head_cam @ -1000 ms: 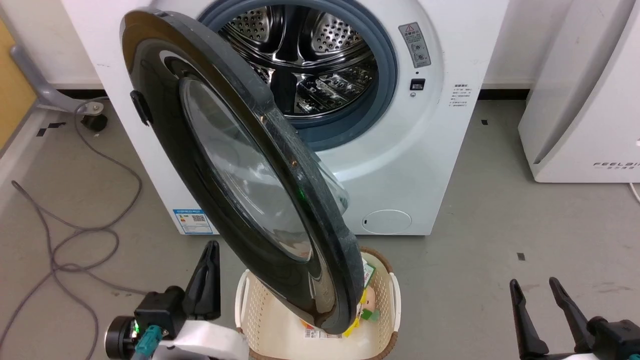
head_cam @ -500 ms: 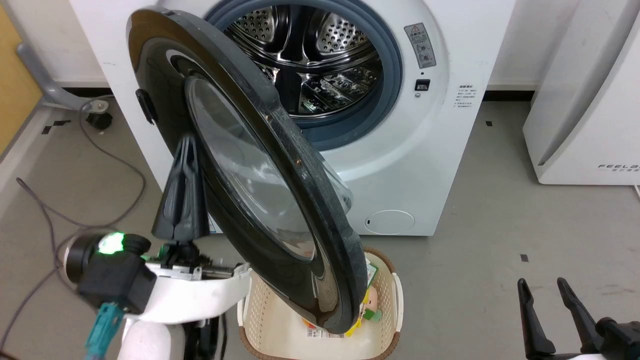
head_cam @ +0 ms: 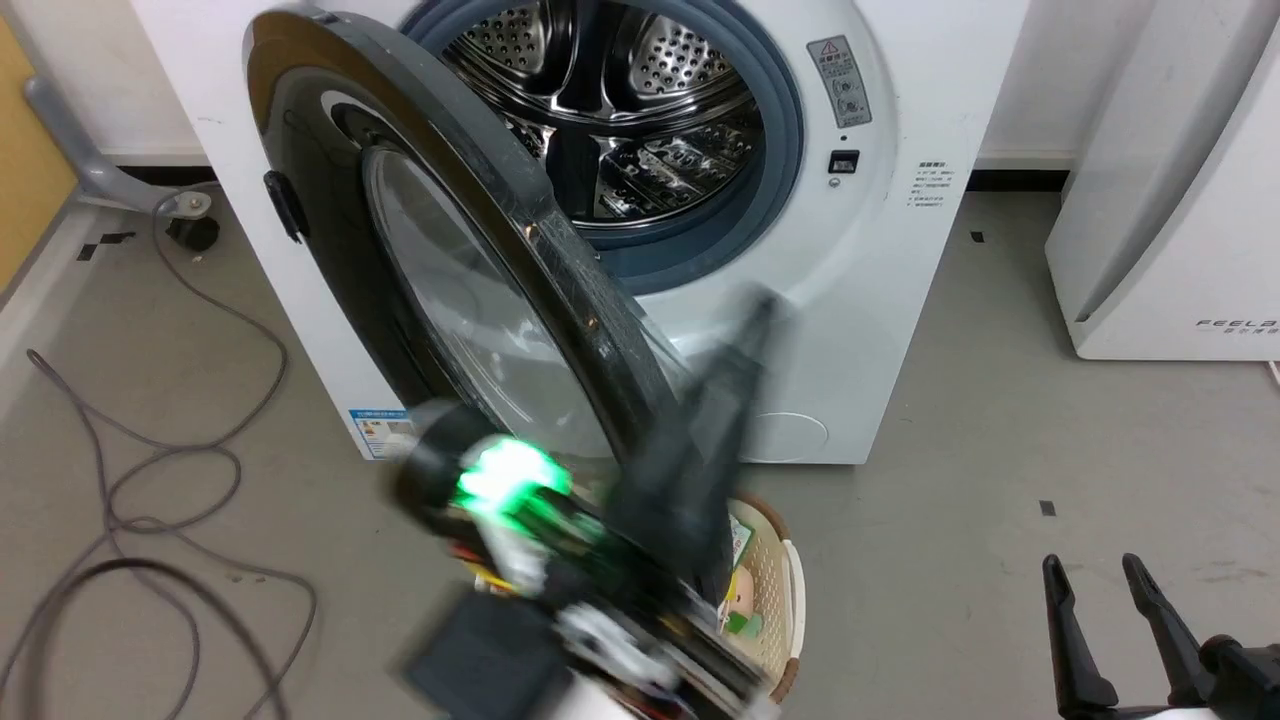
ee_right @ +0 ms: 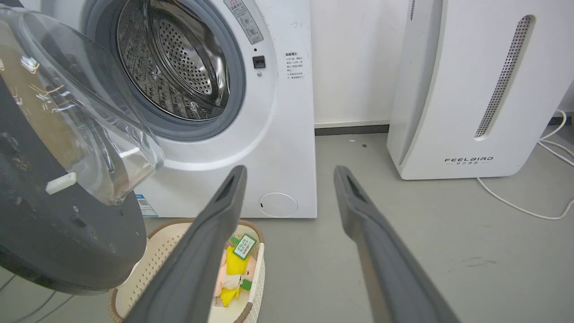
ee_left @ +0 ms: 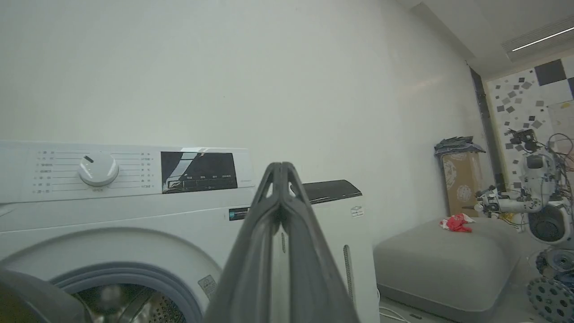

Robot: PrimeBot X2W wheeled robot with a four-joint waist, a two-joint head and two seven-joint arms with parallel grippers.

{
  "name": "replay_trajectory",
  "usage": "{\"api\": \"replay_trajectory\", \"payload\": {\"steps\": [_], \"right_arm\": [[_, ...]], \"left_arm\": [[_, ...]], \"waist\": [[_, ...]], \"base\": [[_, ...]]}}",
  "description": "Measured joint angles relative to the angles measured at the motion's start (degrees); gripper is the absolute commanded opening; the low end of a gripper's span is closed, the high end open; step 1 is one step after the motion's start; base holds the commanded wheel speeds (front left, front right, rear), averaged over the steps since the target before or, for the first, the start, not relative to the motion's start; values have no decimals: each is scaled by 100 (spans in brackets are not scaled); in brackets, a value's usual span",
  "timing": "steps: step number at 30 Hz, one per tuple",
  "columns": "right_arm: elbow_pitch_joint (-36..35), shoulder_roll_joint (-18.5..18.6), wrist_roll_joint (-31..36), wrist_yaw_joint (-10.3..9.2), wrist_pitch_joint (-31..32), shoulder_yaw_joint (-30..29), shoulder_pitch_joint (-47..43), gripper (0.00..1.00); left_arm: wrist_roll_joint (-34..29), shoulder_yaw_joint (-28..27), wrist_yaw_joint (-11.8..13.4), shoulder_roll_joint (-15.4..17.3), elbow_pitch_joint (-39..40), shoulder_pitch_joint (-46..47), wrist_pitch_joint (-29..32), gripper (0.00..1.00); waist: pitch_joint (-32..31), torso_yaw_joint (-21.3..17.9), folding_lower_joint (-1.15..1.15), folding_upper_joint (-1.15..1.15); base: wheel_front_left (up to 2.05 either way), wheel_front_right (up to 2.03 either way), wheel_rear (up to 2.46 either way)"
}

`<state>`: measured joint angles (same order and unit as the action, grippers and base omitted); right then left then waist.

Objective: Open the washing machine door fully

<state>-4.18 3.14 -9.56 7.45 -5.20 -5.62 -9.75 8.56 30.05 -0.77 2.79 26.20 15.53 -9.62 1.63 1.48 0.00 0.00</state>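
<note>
Black washing machine door [head_cam: 450, 290] half-open above basket [head_cam: 793, 590] | left hand [ee_left: 280, 168] blurred, fingers pressed together, empty | right hand [head_cam: 1090, 562] spread wide, empty

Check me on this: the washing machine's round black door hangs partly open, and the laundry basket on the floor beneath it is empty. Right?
Not quite. The washing machine door does hang partly open, with the basket on the floor beneath it, but the basket is not empty. The right wrist view shows yellow and green items lying inside it.
</note>
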Motion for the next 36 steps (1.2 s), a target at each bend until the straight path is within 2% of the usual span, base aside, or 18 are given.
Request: {"api": "replay_trajectory", "payload": {"steps": [5, 6, 10, 14, 17, 22, 27, 31, 36], "right_arm": [[-9, -1, 32, 0, 5, -67, -1, 100], [-9, -1, 32, 0, 5, -67, -1, 100], [-14, -1, 42, 0, 15, -110, -2, 100], [-13, -1, 42, 0, 38, -101, -3, 100], [-15, -1, 42, 0, 56, -102, -3, 100], [-18, -1, 42, 0, 63, -94, -2, 100], [-16, -1, 42, 0, 111, -103, -1, 100], [-16, -1, 42, 0, 114, -115, -2, 100], [9, -1, -3, 0, 114, -110, -2, 100]], "left_arm": [[187, 938, -220, -1, -188, -168, 359, 0], [187, 938, -220, -1, -188, -168, 359, 0], [261, 1740, -454, 73, -566, -313, 821, 0], [382, 2050, -495, 215, -1034, -524, 1123, 0], [411, 2079, -485, 237, -1449, -576, 1207, 0], [464, 1864, -254, 191, -2072, -577, 1149, 0], [569, 1450, 183, 114, -2762, -283, 947, 0], [736, 1199, 428, 59, -3153, 2, 795, 0], [956, 1162, 662, 15, -3496, 242, 703, 0]], "waist": [[-9, 6, 0, 0], [-9, 6, 0, 0], [-19, 64, 0, 0], [-31, 66, 0, 0], [-24, 60, 0, 0], [-9, 37, 0, 0], [13, -5, 0, 0], [20, -30, 0, 0], [17, -56, 0, 0]], "base": [[0, 0, 0], [0, 0, 0], [0, 0, 0], [0, 0, 0], [0, 0, 0], [0, 0, 0], [0, 0, 0], [0, 0, 0], [0, 0, 0]]}}
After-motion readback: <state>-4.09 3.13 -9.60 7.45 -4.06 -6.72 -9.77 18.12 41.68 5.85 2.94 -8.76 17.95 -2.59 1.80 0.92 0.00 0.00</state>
